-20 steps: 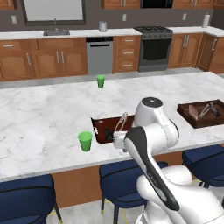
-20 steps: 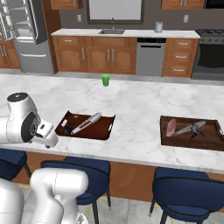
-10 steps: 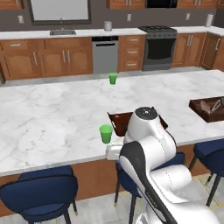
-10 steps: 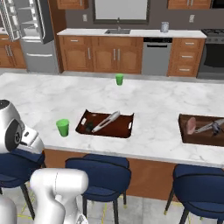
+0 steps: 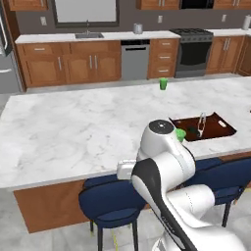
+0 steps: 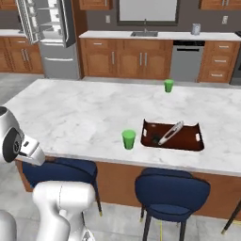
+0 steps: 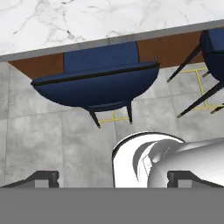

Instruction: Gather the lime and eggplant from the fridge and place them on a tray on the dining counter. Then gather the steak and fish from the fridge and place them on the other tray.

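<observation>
The dining counter [image 5: 73, 122] [image 6: 80, 108] stretches across both base views. One dark red-brown tray [image 6: 190, 141] [image 5: 218, 127] lies near its front edge. In it are a long pale item [image 6: 172, 132] and a small dark lump [image 6: 154, 138], too small to identify. The fridge [image 6: 49, 33] stands at the back left with its doors swung open and its shelves showing. My gripper [image 7: 113, 178] is open and holds nothing. It hangs in front of the counter edge and points down at the floor and a blue stool [image 7: 96, 85]. The lime, eggplant, steak, fish and the other tray are out of view.
Two bright green cups stand on the marble, one beside the tray [image 6: 128, 139] and one farther back [image 6: 169, 85]. Blue stools [image 6: 172, 188] line the counter's near side. Wall cabinets, a sink [image 6: 145, 34] and a dishwasher [image 6: 187, 61] run along the back.
The whole scene has slid to the right in both base views, so the base has driven left along the counter. The second tray has left the picture. The gripper stays open.
</observation>
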